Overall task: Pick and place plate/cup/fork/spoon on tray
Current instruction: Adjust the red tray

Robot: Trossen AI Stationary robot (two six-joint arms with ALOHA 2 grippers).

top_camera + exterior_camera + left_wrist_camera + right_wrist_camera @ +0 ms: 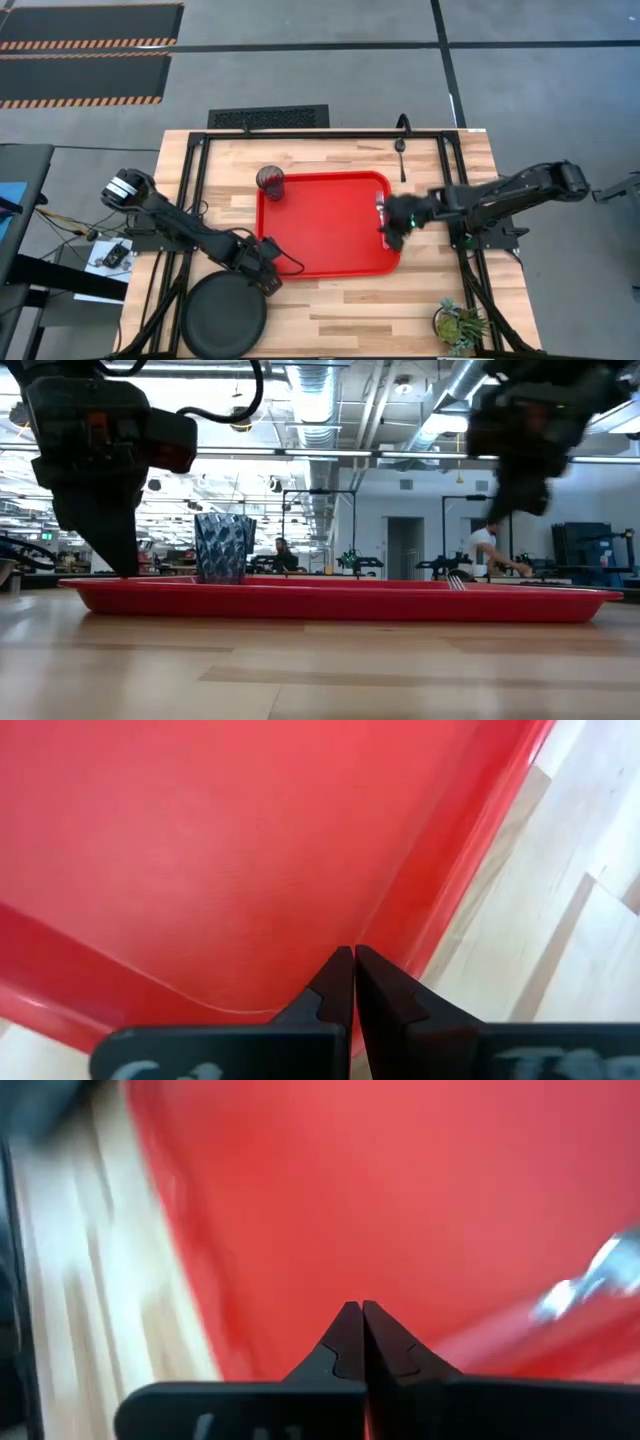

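The glossy red plastic tray (330, 225) with rounded corners lies on the pale wood-plank worktop (350, 310). The smoky ribbed cup (271, 182) stands upright in its far left corner; the fork (381, 208) lies along its right rim. The matte black round plate (224, 315) sits off the tray, on the worktop's near left. The left hand (353, 982) has its fingers together at the tray's near left corner; the right hand (361, 1338) has its fingers together over the tray's right edge. The slim spoon (401, 152) lies beyond the tray

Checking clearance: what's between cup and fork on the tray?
Nothing: in the high view, bare red tray floor lies between the cup and the fork.
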